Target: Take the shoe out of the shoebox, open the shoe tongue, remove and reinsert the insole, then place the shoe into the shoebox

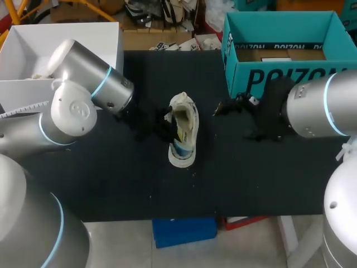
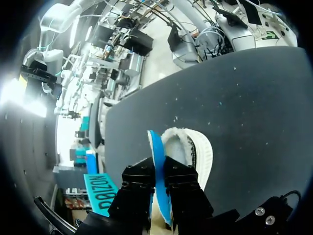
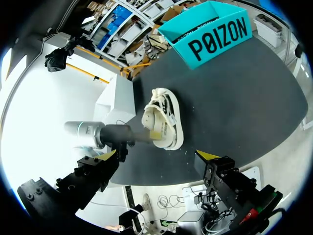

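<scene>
- The table (image 1: 111, 178) lies black under both pincers.
- The shoebox (image 1: 262, 78), teal and open, stands just beyond our right pincer (image 3: 157, 154) and well apart from our left pincer (image 2: 160, 172).
- The shoe (image 1: 189, 117) sits on the table, out of the shoebox. It is right under and ahead of the left pincer, and well ahead of the right pincer. We judge it light, soft in the upper and stiffer at the sole, so the heel rim or the sole's sides look the surest hold.
- The right pincer hangs spread wide and carries nothing.
- The left pincer pinches the insole (image 2: 156, 152), which stands on edge between its fingers, over the shoe's mouth.
- The insole looks thin, light and floppy. We would keep the grip near one end so that it bends in without creasing.
</scene>
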